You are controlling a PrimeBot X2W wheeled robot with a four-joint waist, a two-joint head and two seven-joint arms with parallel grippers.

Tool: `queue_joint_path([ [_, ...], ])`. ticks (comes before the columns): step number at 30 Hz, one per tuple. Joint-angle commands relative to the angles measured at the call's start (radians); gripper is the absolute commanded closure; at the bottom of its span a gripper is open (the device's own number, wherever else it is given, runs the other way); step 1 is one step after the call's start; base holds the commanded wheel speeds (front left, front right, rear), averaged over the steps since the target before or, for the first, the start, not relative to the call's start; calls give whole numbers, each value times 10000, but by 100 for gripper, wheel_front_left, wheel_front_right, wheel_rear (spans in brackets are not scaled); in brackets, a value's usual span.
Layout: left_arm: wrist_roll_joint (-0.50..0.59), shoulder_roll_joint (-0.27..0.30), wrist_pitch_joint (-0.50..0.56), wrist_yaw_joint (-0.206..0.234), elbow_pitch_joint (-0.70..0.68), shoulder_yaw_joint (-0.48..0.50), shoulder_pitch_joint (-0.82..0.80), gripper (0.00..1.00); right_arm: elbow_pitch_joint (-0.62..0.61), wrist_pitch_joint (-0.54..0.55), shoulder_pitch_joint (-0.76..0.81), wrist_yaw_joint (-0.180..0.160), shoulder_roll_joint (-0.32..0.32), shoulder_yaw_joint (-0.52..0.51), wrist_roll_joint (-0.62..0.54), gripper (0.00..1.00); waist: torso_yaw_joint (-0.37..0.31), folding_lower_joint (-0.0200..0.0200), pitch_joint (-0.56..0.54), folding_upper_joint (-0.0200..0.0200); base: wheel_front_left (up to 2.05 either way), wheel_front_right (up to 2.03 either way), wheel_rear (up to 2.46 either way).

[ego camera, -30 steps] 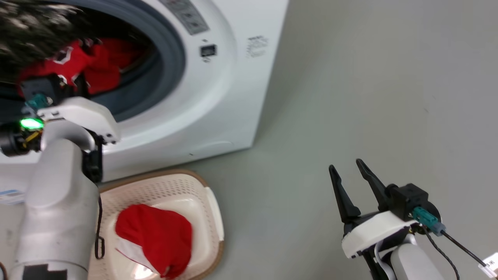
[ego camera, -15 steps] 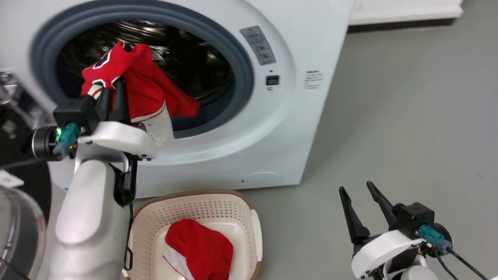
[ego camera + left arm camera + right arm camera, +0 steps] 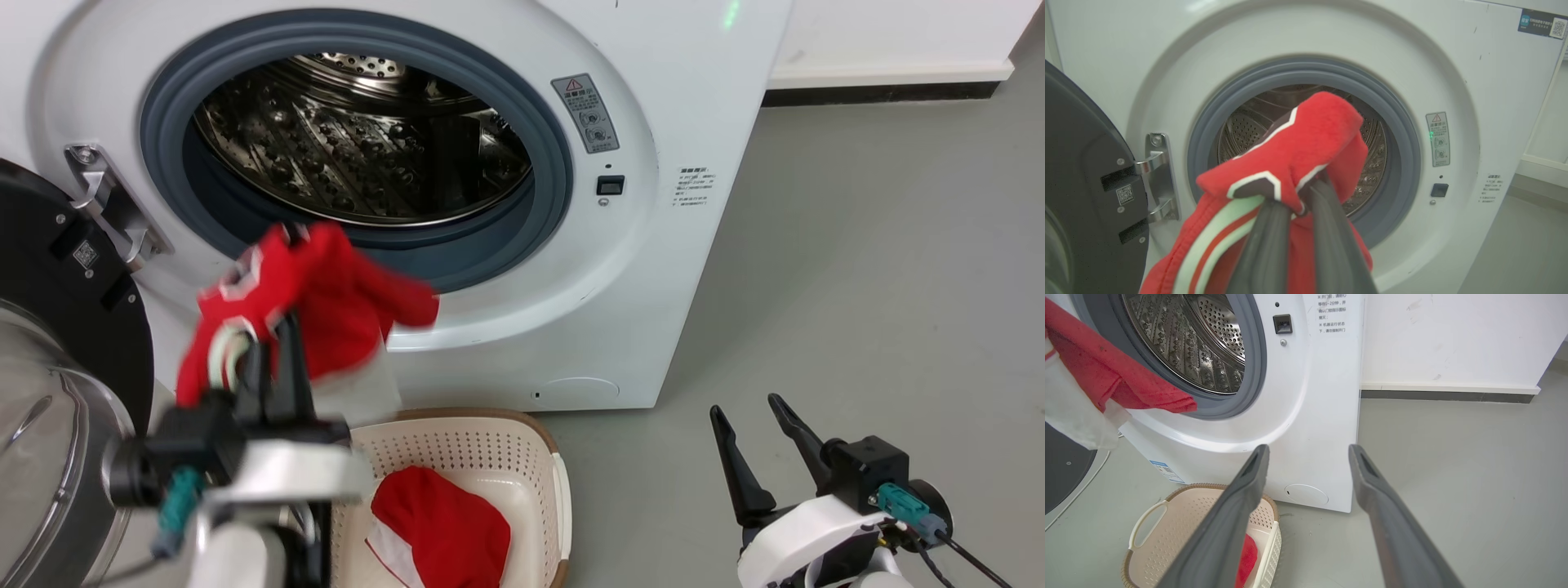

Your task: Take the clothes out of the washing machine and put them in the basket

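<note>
My left gripper (image 3: 273, 339) (image 3: 1301, 196) is shut on a red garment (image 3: 326, 294) (image 3: 1306, 139) with white trim, held in the air in front of the washing machine (image 3: 653, 98) opening, well above the basket, off its far-left corner. The steel drum (image 3: 359, 139) behind it looks bare. The cream basket (image 3: 482, 445) (image 3: 1167, 531) stands on the floor under the machine's front, and a second red garment (image 3: 445, 523) (image 3: 1247, 555) lies in it. At the lower right my right gripper (image 3: 755, 416) (image 3: 1308, 453) hangs open over the floor, holding nothing.
The round black-framed door (image 3: 57, 392) is swung open at the left, its hinge (image 3: 106, 204) beside the grey ring. Grey floor (image 3: 857, 310) stretches to the right of the machine, up to a white wall with a dark skirting (image 3: 882, 86).
The left gripper has drawn the red garment out of the drum and up in front of the opening. The head camera has shifted, so the whole scene has slid right. The right gripper stays open.
</note>
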Motion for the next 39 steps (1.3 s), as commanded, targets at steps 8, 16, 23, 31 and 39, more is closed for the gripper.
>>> queue_joint_path([
  [8, -902, -596, -165, 312, 1096, -414, 1816, 100, -363, 125, -44, -3, -6, -133, -194, 0, 308, 2, 586, 0, 0, 0, 0],
  [16, -1541, -738, -238, -172, 3577, -913, 873, 100, -627, 235, -568, -3, -6, -12, -371, 0, 579, 2, 1823, 0, 0, 0, 0],
  [23, -2268, -728, -234, -262, 6328, -1439, -873, 100, -764, 210, -1343, -3, -6, 275, -452, 0, 355, 2, 3463, 0, 0, 0, 0],
  [31, -2580, -729, -225, 25, 9074, -1453, -2854, 100, -549, -138, -2326, -5, -6, 631, -337, 0, -68, 2, 5234, 0, 0, 0, 0],
  [39, -2578, -731, -226, 356, 10501, -1017, -4008, 5, -52, -584, -2970, -5, -6, 941, -129, 0, -400, 2, 6069, 0, 0, 0, 0],
])
